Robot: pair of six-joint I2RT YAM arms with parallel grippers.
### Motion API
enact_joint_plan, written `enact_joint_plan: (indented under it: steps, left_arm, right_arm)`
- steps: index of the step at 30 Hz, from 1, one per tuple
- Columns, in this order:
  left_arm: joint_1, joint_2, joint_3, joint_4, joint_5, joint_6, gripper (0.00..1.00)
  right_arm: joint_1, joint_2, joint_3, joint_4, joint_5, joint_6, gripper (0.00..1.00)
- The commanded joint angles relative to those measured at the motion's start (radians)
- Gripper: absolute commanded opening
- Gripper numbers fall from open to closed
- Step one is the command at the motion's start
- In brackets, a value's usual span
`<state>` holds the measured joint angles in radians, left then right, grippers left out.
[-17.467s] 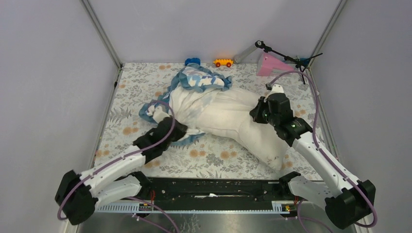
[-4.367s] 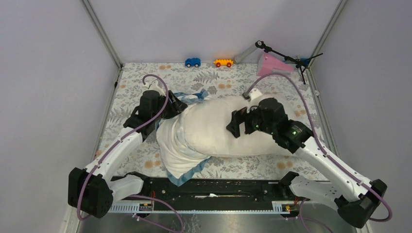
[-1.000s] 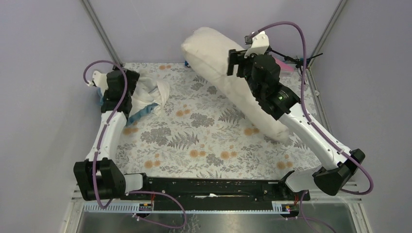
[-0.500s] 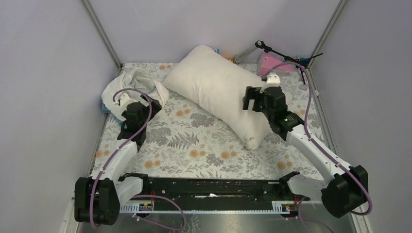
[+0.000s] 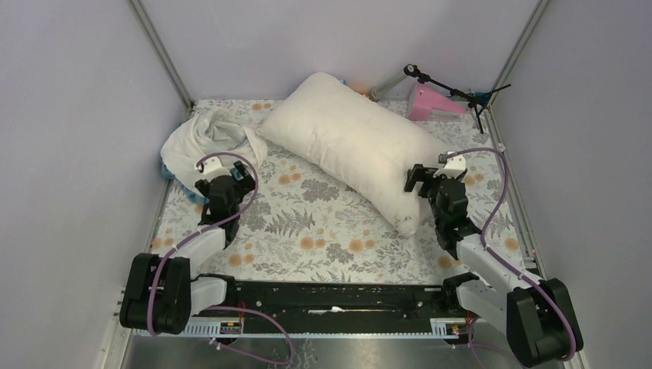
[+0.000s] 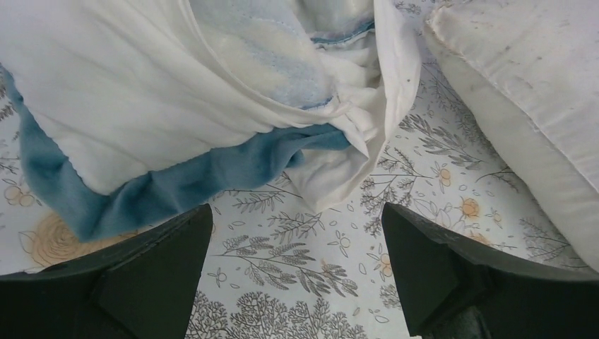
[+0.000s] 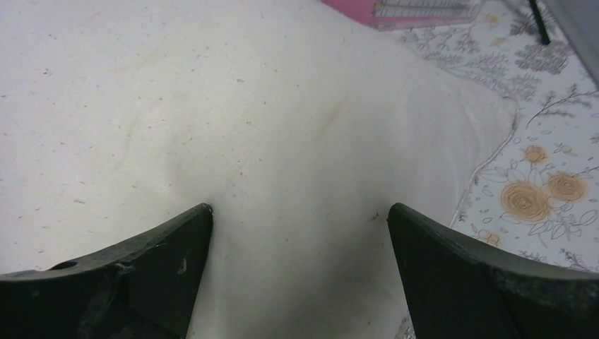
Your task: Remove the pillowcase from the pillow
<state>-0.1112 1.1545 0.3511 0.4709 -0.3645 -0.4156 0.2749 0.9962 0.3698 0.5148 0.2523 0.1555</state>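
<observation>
At the near left of the table [image 5: 323, 231], the left end effector [image 6: 295, 212] is held low with its jaws spread wide and nothing between them, over the floral table cloth [image 6: 282, 282] and just short of the pillowcase [image 6: 141, 106]. At the near right, the right end effector [image 7: 300, 208] is likewise spread wide and empty, close over the near end of the pillow [image 7: 247, 106]; whether contact is made cannot be told.

The pillowcase [image 5: 207, 134] is heaped in the far left corner, white face outward, with a fold of blue edging [image 6: 176, 183] turned toward the left end effector. The pillow [image 5: 350, 138] lies bare and diagonal, from the middle of the far edge toward the right edge, just beside the heap. The removal is judged done.

The pillowcase is judged limp and light, prone to bunch and trail; the blue edging fold would give the surest hold. The pillow is judged soft, bulky and yielding, so a corner would be best pinched.
</observation>
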Motion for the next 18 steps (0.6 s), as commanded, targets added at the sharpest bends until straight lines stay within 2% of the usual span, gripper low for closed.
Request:
enact_joint_plan:
  steps: [1, 3, 5, 8, 10, 12, 13, 16, 18]
  left_arm:
    - [-0.001, 0.033, 0.014, 0.201, -0.041, 0.137, 0.99]
    - [-0.001, 0.060, -0.026, 0.301, -0.026, 0.182, 0.99]
    - [-0.001, 0.087, -0.032, 0.317, -0.037, 0.201, 0.99]
    - [0.001, 0.122, -0.040, 0.361, -0.035, 0.231, 0.99]
    - [0.002, 0.158, -0.087, 0.500, 0.016, 0.291, 0.99]
    - [0.005, 0.229, -0.136, 0.673, 0.074, 0.339, 0.99]
    - [0.009, 0.284, -0.134, 0.709, 0.078, 0.335, 0.99]
    - [0.010, 0.334, -0.089, 0.674, 0.076, 0.331, 0.98]
    - [0.014, 0.333, -0.091, 0.668, 0.080, 0.326, 0.99]
  right_arm:
    - [-0.005, 0.047, -0.113, 0.225, 0.131, -0.149, 1.00]
    - [-0.007, 0.101, -0.127, 0.284, 0.165, -0.186, 0.99]
    - [-0.007, 0.154, -0.128, 0.309, 0.190, -0.196, 1.00]
    - [-0.013, 0.228, -0.169, 0.456, 0.250, -0.193, 1.00]
    - [-0.041, 0.267, -0.190, 0.539, 0.246, -0.147, 1.00]
    - [-0.065, 0.287, -0.168, 0.504, 0.201, -0.103, 1.00]
    - [-0.072, 0.304, -0.160, 0.497, 0.193, -0.093, 1.00]
    - [-0.081, 0.347, -0.129, 0.493, 0.197, -0.130, 1.00]
    - [-0.087, 0.381, -0.142, 0.589, 0.200, -0.192, 1.00]
